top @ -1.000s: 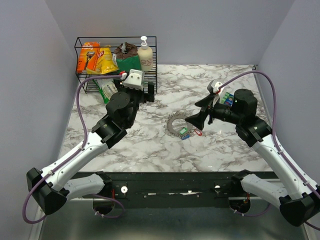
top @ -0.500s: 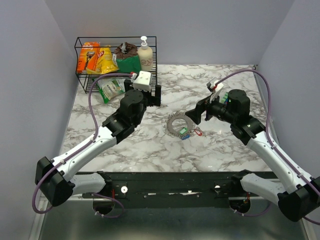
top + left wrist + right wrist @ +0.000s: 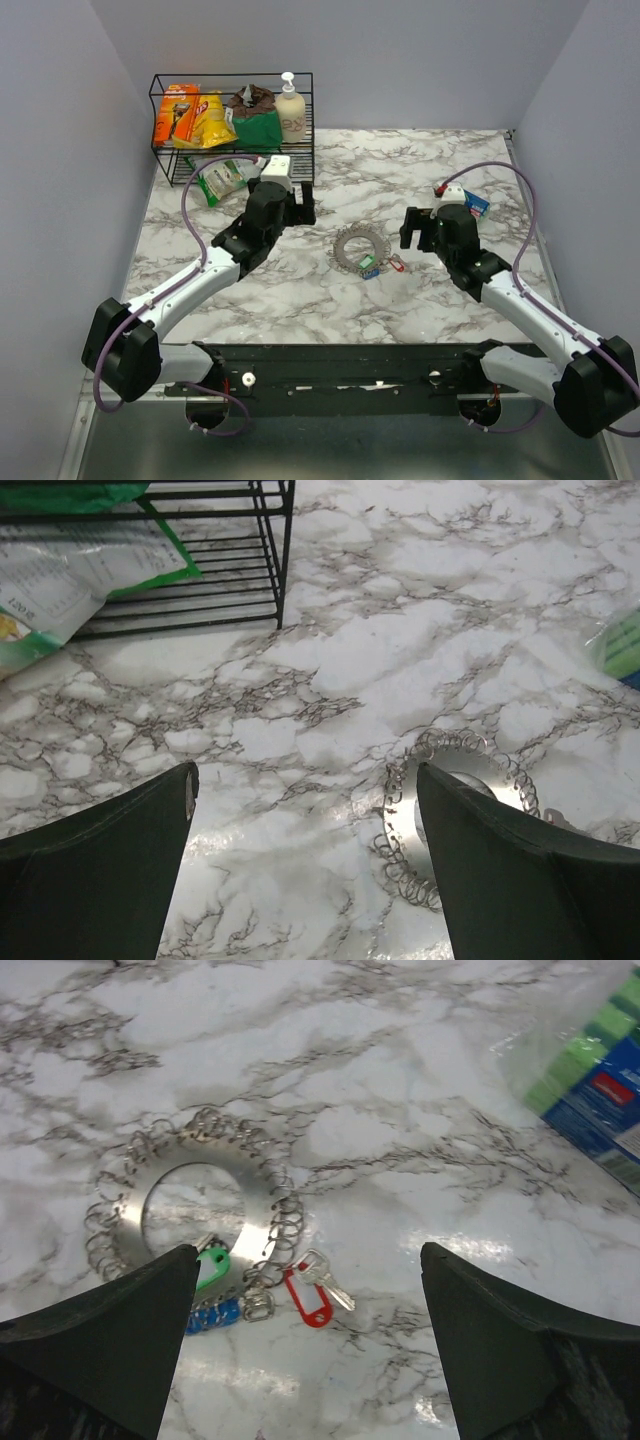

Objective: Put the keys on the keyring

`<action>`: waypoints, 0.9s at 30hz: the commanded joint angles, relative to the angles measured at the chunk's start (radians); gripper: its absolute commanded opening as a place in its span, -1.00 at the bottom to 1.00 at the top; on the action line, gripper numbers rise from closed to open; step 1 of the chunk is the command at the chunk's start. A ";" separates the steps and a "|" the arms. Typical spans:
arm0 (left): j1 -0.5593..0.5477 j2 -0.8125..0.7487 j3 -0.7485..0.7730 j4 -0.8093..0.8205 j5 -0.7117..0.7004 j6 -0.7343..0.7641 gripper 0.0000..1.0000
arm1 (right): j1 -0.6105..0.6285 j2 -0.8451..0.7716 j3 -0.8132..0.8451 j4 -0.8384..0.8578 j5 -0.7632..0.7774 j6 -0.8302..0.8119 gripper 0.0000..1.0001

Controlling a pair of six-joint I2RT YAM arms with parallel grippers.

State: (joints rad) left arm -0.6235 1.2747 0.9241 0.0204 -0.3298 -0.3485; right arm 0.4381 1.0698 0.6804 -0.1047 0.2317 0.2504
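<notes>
From above, I am holding my left pincer (image 3: 303,203) and right pincer (image 3: 413,228) spread wide and empty, one on each side of the keyring (image 3: 355,245), which is lying on the marble desk (image 3: 400,170).

My left wrist camera is showing the keyring partly hidden behind one parted finger.

My right wrist camera is showing green, red and blue keys (image 3: 310,1298) lying at the ring's rim.

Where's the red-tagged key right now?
Right wrist view: the red-tagged key lies on the marble just lower right of the keyring, beside the green-tagged key.
</notes>
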 commanded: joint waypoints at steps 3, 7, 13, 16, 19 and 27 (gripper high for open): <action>0.085 -0.018 -0.062 -0.010 0.057 -0.121 0.97 | -0.015 -0.070 -0.062 0.051 0.334 0.125 0.99; 0.122 -0.035 -0.088 -0.019 0.025 -0.135 0.97 | -0.018 -0.067 -0.068 0.045 0.362 0.130 1.00; 0.156 -0.058 -0.137 -0.040 -0.011 -0.136 0.97 | -0.018 -0.042 -0.067 0.034 0.373 0.162 0.99; 0.163 -0.067 -0.165 -0.045 -0.011 -0.144 0.97 | -0.018 -0.034 -0.065 0.033 0.371 0.165 1.00; 0.165 -0.077 -0.188 -0.051 -0.017 -0.155 0.97 | -0.018 -0.030 -0.065 0.033 0.362 0.164 0.99; 0.173 -0.086 -0.240 -0.068 -0.090 -0.162 0.97 | -0.018 -0.028 -0.053 0.033 0.324 0.155 1.00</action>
State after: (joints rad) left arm -0.4633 1.2110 0.7094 -0.0288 -0.3397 -0.4938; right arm 0.4240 1.0359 0.6250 -0.0902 0.5526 0.3927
